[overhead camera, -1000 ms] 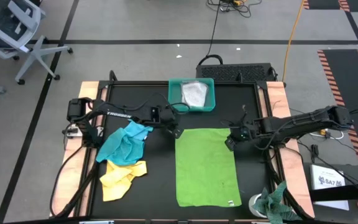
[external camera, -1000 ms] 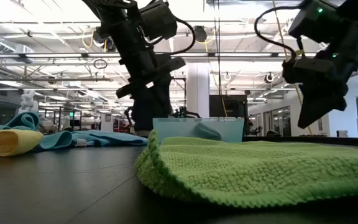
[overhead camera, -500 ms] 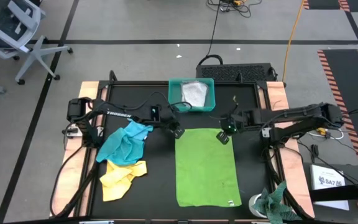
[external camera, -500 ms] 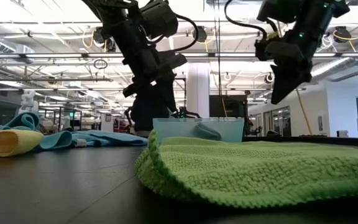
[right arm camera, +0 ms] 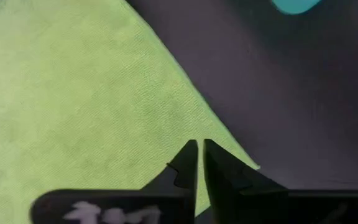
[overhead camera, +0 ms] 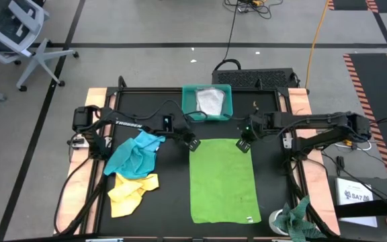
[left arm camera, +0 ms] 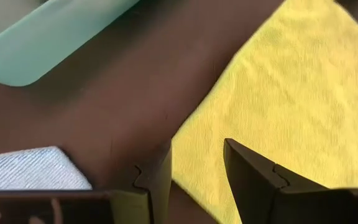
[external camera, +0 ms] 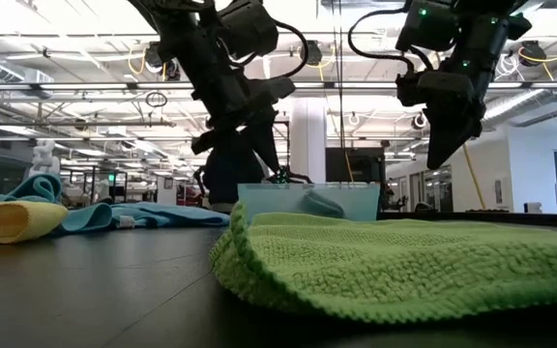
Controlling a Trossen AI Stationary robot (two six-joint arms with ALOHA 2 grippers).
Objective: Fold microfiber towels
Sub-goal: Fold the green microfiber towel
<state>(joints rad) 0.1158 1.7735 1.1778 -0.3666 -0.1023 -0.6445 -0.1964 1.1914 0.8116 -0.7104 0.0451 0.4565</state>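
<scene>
Right gripper (overhead camera: 242, 145) swung inward to lime green towel's (overhead camera: 224, 178) far right corner, fingers nearly closed, empty | left gripper (overhead camera: 192, 142) hovers at far left corner, fingers parted, empty | towel flat mid-bench (overhead camera: 277, 195); bare bench beside both long edges

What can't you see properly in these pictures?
- The pale grey cloth in the rigid teal plastic tray: too small in the high view to tell whether it is folded; in the low view the tray wall blurs it.
- The lime green microfiber towel: its right part is cut off by the low view's right edge.
- The crumpled yellow towel: the turquoise towel covers its top part.
</scene>
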